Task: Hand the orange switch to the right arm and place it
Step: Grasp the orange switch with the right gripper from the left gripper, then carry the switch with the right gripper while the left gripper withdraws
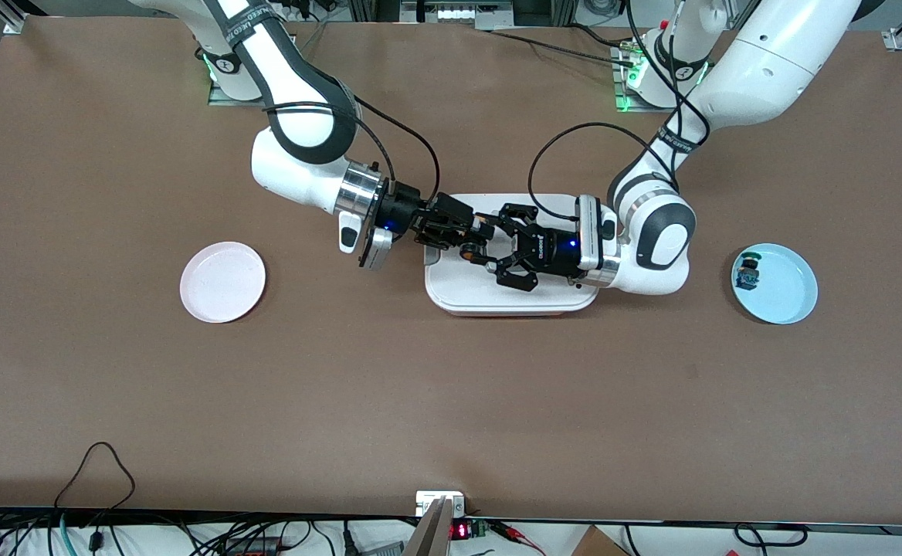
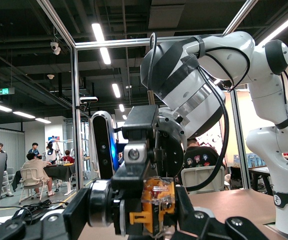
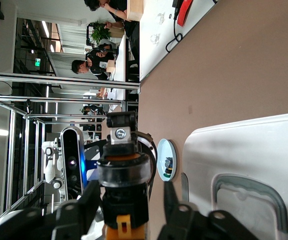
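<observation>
Both arms meet over the white tray (image 1: 513,297) at the table's centre. The left gripper (image 1: 489,245) reaches in from three o'clock, pinching the orange switch (image 1: 482,230). In the left wrist view the switch (image 2: 153,205) sits snug between its fingers (image 2: 83,212). The right gripper (image 1: 462,232) comes in from nine o'clock, nose to nose with the left one, and we cannot tell whether it has clamped on yet.

We judge the switch tiny, light and rigid. Its hard plastic is likely slick, and its round barrel could roll or twist in a pinch. The flatter orange body looks the safer place to hold, squarely across the sides. A drop from here would land on the tray.

The brown table (image 1: 451,401) looks matte and flat. At nine o'clock of the tray lies a pink plate (image 1: 222,281). At three o'clock a blue plate (image 1: 787,289) holds another small dark part (image 1: 748,270). Around us is a metal-framed cell (image 2: 76,110), with people seated (image 2: 38,165) under strip lights.
</observation>
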Robot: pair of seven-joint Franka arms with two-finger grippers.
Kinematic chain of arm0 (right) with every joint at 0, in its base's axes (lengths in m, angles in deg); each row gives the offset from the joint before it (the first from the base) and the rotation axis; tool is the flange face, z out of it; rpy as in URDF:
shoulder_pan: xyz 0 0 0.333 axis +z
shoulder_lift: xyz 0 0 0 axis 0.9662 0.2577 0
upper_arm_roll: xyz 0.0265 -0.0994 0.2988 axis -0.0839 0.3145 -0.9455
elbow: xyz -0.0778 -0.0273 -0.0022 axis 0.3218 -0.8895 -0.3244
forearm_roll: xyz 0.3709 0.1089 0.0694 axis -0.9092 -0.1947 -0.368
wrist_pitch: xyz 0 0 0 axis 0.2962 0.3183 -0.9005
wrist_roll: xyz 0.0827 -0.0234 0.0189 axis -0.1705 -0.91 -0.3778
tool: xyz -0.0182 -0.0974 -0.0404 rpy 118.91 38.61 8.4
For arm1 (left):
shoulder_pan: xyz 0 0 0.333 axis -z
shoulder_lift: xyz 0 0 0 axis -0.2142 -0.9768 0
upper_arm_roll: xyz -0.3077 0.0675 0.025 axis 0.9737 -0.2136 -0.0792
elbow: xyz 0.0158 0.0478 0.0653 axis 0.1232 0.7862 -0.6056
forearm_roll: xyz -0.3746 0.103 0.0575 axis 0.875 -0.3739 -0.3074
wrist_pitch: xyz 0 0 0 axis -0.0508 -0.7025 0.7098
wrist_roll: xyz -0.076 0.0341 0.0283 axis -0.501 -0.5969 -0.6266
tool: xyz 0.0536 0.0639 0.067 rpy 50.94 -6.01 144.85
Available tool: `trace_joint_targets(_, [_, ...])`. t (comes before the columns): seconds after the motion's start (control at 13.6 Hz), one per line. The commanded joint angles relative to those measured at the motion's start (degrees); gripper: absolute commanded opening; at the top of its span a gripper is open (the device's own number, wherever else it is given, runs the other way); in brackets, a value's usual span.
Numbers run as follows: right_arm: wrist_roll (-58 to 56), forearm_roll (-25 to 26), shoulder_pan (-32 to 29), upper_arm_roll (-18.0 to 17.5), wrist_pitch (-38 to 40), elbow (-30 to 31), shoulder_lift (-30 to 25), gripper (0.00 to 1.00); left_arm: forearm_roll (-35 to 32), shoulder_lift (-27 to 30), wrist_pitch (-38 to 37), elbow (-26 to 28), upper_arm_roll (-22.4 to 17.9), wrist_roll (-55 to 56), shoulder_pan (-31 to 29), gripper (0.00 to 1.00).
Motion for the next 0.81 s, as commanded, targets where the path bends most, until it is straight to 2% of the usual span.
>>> trace_joint_targets(0.0, [-1.6,-1.4,0.0,-0.1,-0.3,0.2,-0.7,0.39,2.3,1.0,0.0,1.3,0.4,-3.4,-0.3,0.1])
trace_joint_targets(0.15, [-1.7,-1.4,0.0,-0.2,-0.3,0.2,-0.8,0.22,2.3,1.0,0.0,1.3,0.4,-3.4,-0.3,0.1])
trace_joint_targets(0.29, [-1.5,-1.4,0.1,-0.2,-0.3,0.1,-0.9,0.0,2.4,1.0,0.0,1.3,0.4,-3.3,-0.3,0.14])
trace_joint_targets(0.44, [-1.6,-1.4,0.1,-0.2,-0.4,0.1,-0.9,0.0,2.4,1.0,0.0,1.2,0.4,-3.4,-0.3,0.23])
trace_joint_targets(0.59, [-1.1,-1.4,-0.1,-0.1,-0.4,-0.6,-0.9,0.0,2.4,0.9,-0.3,1.4,0.4,-3.1,-0.6,1.0])
trace_joint_targets(0.74, [-0.7,-1.4,-0.2,0.1,-0.3,-1.2,-0.9,0.0,2.4,0.9,-0.6,1.3,0.4,-2.8,-0.9,1.0])
